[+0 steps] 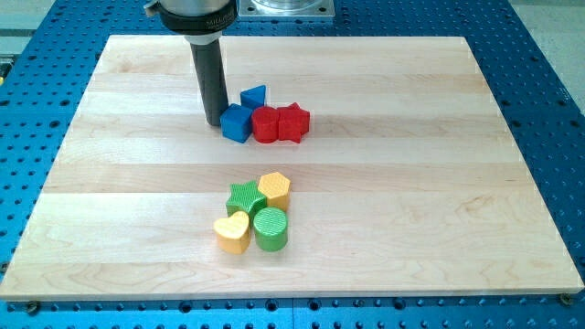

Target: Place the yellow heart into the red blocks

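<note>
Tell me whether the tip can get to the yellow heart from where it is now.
Probably yes. My tip sits left of the blue cube; bare board runs down the view's left to the yellow heart, whose left side is unblocked.

The wooden table (pixel 411 201) holds two bunches of blocks. Up top: blue cube (pixel 236 122), blue triangle (pixel 254 96), red cylinder (pixel 265 124), red star (pixel 292 122). Lower down: green star (pixel 245 197), yellow hexagon (pixel 274 189), yellow heart (pixel 232 232), green cylinder (pixel 271 228).

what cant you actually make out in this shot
- Camera view: the upper part of the dark rod and its mount are cut off by the view's top edge.
- Whether my tip touches the blue cube block: too close to tell.
- The blue triangular block: its lower part is hidden behind the cube and the red round block.
</note>
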You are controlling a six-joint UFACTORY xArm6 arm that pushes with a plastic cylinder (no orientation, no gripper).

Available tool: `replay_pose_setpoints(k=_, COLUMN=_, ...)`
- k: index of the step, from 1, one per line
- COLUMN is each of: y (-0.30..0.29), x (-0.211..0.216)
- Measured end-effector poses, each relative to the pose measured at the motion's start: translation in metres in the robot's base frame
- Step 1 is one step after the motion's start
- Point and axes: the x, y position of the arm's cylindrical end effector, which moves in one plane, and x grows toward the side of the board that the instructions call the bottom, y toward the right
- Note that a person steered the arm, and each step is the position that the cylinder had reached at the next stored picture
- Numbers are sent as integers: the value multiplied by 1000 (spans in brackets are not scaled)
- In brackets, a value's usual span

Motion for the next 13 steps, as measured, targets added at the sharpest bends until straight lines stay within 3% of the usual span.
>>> replay_pose_setpoints(k=4, y=4, x=-7)
replay_pose_setpoints(k=6, y=-37, x=-13)
replay_pose_setpoints(k=8, y=-32, x=67)
replay_pose_setpoints(k=10, y=-27, x=88)
replay_pose_setpoints(k=12, y=-28, x=204)
replay_pose_setpoints(k=13, y=-26, x=238)
